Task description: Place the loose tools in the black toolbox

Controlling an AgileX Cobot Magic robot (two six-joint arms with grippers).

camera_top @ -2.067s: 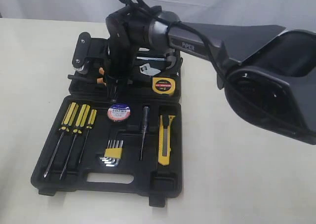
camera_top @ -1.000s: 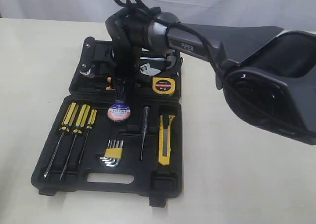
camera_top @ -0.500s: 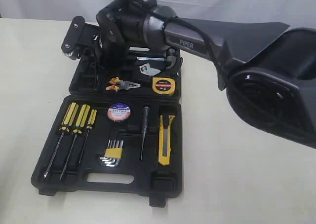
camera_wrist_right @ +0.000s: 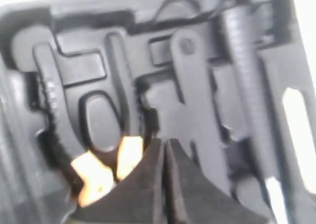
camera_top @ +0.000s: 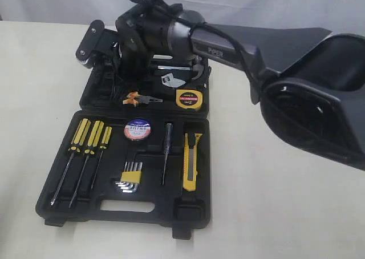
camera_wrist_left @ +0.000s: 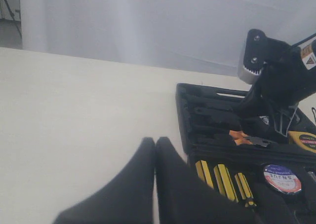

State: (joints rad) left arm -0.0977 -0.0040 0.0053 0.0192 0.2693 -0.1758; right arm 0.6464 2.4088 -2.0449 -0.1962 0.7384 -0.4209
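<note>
The black toolbox (camera_top: 188,213) lies open on the table. Its near half holds the black tape roll (camera_top: 137,129) and the yellow-and-black utility knife (camera_top: 192,161). In its far half lie the yellow tape measure (camera_top: 189,98) and the grey pliers (camera_top: 141,99) with black-orange handles. My right arm (camera_top: 165,33) reaches across over the far half. The right gripper (camera_wrist_right: 164,144) is shut on nothing, just above the pliers' orange handle ends (camera_wrist_right: 129,152). Over bare table beside the box's left edge, my left gripper (camera_wrist_left: 154,142) is shut and empty.
Three yellow-black screwdrivers (camera_top: 85,142), a bunch of silver hex keys (camera_top: 131,176) and a thin tester screwdriver (camera_top: 165,153) sit in the near half. A silver tool (camera_top: 170,80) lies in the far half. A curtain hangs behind the table.
The right gripper came down into the far half with the pliers, let them go there, then rose and shut. The pliers now lie free in their recess.
</note>
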